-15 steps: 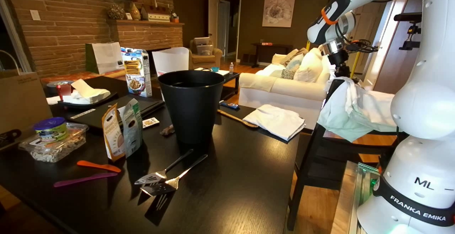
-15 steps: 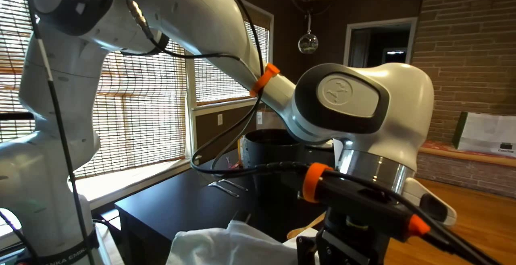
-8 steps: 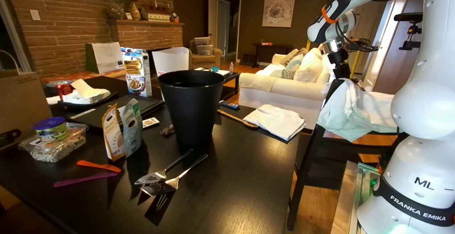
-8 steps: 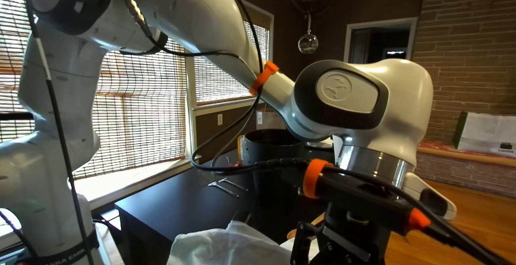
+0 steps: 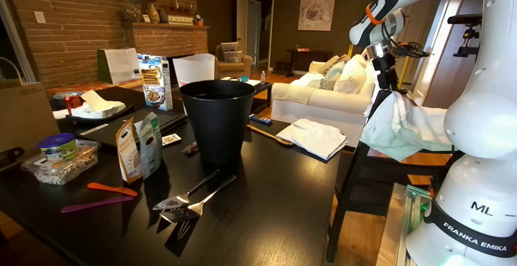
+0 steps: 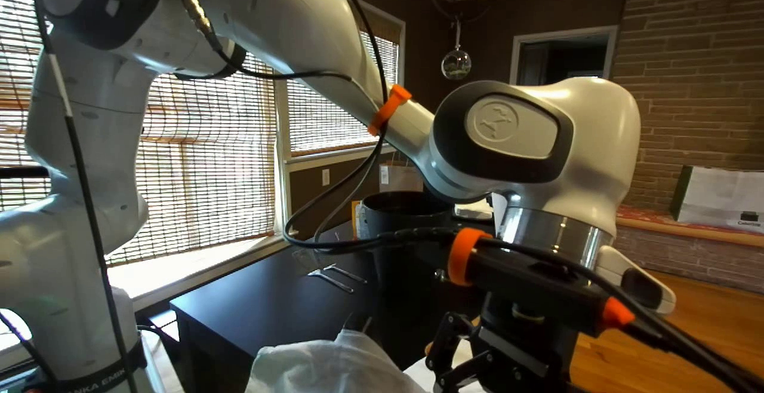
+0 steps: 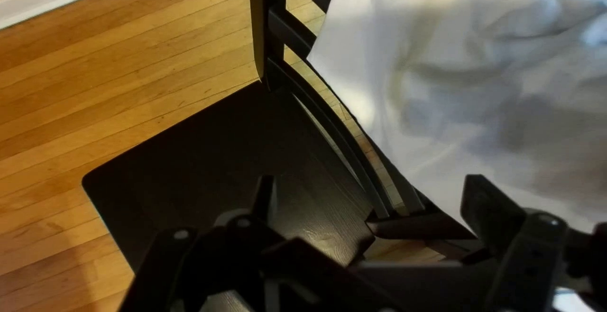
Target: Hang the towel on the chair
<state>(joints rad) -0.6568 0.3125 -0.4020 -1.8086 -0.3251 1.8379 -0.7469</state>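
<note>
Had the gripper (image 7: 372, 196) over the chair (image 7: 227, 151), with fingers spread far apart and nothing held between them. Looked down, in the wrist view, past that gap onto the dark seat and the slats of the back. Found the towel (image 7: 455, 79) to the right of the gap there, white and rumpled across the slats, with its lower part behind one finger. Could not tell contact from a small space between towel and finger. Saw wooden floor (image 7: 95, 113) to the left of the gripper, beyond the seat. Noted the gripper, in an exterior view, just above the top of one upright of the chair, with the towel (image 5: 404, 128) draped over the back, below and to the right, in loose hanging folds. Caught the towel (image 6: 328, 366) also, in an exterior view, to the left of the gripper, with its bottom part out of view. Made out, in both exterior views, the dark table (image 5: 282, 201) and a black bin (image 5: 216, 128) standing on it, well apart from the gripper. Spotted a flat white item (image 5: 313, 136), in an exterior view, on the table's end nearer the gripper, with a wooden spoon (image 5: 284, 140) just beside it. Picked out the pale sofa (image 5: 315, 114) there, behind and left of the gripper.
</note>
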